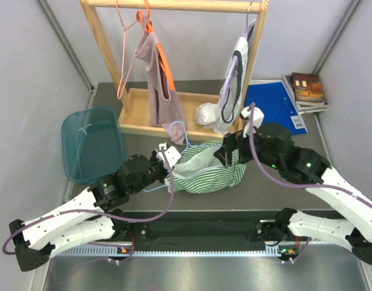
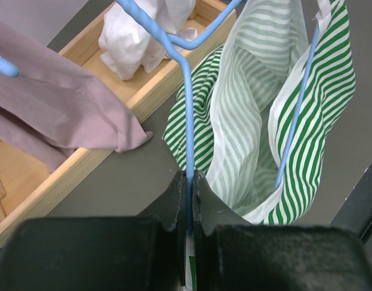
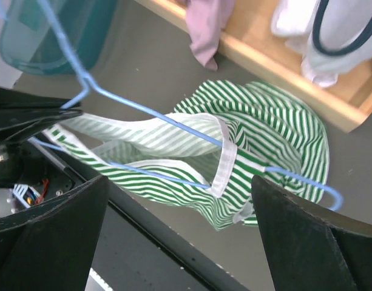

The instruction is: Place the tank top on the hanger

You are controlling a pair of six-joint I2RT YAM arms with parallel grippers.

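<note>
Left gripper (image 2: pixel 190 182) pinches the hanger (image 2: pixel 187 109) wire; right gripper (image 3: pixel 173 185) stands wide and empty over the tank top (image 2: pixel 252 121). Soft, light, limp fabric, probably best taken at a strap (image 3: pixel 225 160).

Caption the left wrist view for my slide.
Left gripper shut on thin light-blue wire hanger running inside green-and-white striped tank top.

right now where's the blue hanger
In the top view the hanger is near the middle, slightly left of centre, just short of the wooden rack base. It is pinched in the left gripper, its far end poking out of the striped tank top.
</note>
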